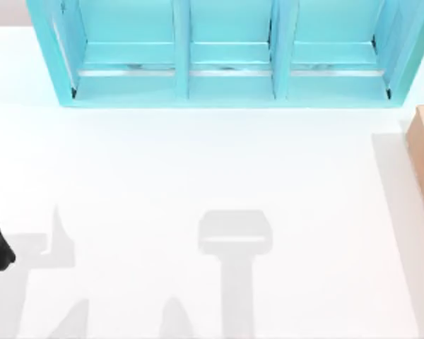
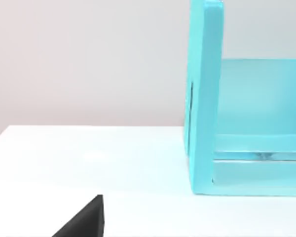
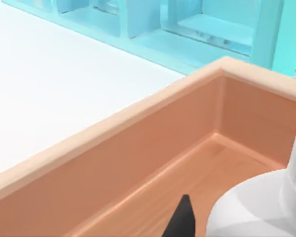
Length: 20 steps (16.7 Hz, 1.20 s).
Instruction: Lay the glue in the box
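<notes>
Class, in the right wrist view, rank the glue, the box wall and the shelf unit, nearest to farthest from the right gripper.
1. Glue, beside the right gripper, over the box floor.
2. Box wall, just beyond.
3. Turquoise shelf unit, past the box's far corner.

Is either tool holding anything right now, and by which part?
Cannot be told. A white bottle sits low inside the box beside a dark fingertip, but no contact shows.
</notes>
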{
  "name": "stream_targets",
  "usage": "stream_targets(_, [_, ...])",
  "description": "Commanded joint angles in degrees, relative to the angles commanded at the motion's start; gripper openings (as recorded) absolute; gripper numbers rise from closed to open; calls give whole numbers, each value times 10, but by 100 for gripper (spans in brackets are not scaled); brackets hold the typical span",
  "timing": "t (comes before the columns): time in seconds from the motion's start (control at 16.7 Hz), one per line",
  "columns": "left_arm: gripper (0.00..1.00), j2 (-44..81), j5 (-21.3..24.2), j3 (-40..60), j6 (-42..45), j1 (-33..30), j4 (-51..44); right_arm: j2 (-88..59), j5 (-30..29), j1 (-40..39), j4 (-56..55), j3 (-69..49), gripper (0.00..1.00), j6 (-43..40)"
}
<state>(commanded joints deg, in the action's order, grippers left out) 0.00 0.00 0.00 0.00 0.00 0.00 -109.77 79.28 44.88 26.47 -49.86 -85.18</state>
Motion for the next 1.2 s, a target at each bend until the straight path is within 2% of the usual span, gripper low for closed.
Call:
stream_targets(0.06, [100,0,0,0,0,0,0,0,0,0,0,0,0,0])
stream_targets(0.84, [100,0,0,0,0,0,0,0,0,0,0,0,98,0])
stream_targets(1.2, [100,0,0,0,0,0,0,0,0,0,0,0,100,0])
